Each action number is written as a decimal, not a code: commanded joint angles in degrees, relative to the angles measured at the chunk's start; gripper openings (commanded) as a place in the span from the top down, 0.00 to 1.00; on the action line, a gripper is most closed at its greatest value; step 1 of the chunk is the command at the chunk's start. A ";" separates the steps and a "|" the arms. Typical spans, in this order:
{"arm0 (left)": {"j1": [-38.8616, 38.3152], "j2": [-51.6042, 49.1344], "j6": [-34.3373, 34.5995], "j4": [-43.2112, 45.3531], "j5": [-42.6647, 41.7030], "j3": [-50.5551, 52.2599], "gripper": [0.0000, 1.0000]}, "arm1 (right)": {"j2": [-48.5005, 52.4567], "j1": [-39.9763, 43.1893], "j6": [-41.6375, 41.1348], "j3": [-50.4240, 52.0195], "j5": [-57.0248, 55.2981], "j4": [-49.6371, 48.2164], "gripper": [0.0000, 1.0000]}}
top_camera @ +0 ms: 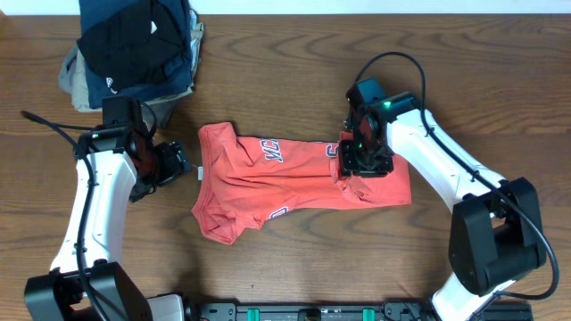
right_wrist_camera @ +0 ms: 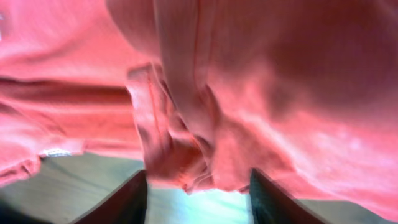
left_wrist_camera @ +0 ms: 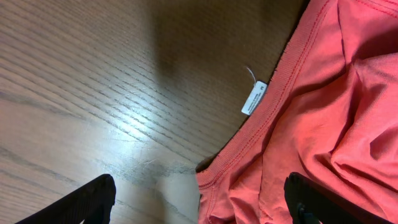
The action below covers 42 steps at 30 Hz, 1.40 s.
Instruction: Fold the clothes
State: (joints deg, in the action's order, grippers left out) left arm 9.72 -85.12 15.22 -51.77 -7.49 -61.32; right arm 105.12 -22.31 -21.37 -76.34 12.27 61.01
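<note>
Currently, your coral T-shirt (top_camera: 294, 183) lies rumpled across the middle of the overhead frame, on the bench (top_camera: 294, 71). Its navy lettering (top_camera: 270, 152) shows near the upper edge and the small collar tag (left_wrist_camera: 254, 98) pokes out at the left end. The right end effector (top_camera: 361, 165) sits on the shirt's right part. In its wrist view the fingers (right_wrist_camera: 134, 199) stand partly apart with a bunched fold between them; the fold looks loose rather than pinched, though that close view is blurry. The left end effector (top_camera: 183, 165) hangs just beside the collar, spread wide with nothing in it, one finger over bare wood and the other over fabric. A stack of dark folded garments (top_camera: 134, 45) rests at the upper left of the frame.
</note>
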 commanded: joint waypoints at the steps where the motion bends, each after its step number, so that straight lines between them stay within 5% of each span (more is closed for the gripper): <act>1: 0.17 -0.61 0.11 0.04 0.44 0.46 0.12 | 0.09 1.70 0.94 -1.95 0.15 1.77 0.42; 7: 0.17 -0.61 0.11 0.04 0.44 0.46 0.12 | 0.09 6.64 2.78 -5.31 -0.07 4.33 0.44; 15: 0.17 -0.61 0.13 0.46 0.44 0.46 0.12 | 0.26 8.48 3.41 -2.03 -0.04 2.01 0.80; 27: 0.17 -0.61 0.13 0.94 0.42 0.46 0.12 | 2.03 3.61 0.98 9.81 7.74 -19.63 0.78; 34: 0.17 -0.61 0.11 1.05 0.44 0.46 0.12 | 5.22 2.82 -2.40 9.97 8.48 -23.87 0.76; 42: 0.17 -0.61 0.11 1.14 0.44 0.46 0.12 | 6.99 1.99 -1.09 9.55 13.25 -22.45 0.96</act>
State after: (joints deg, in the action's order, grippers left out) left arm 9.72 -85.12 15.22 -50.65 -7.49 -61.32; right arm 110.52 -19.00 -22.57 -66.89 23.40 37.93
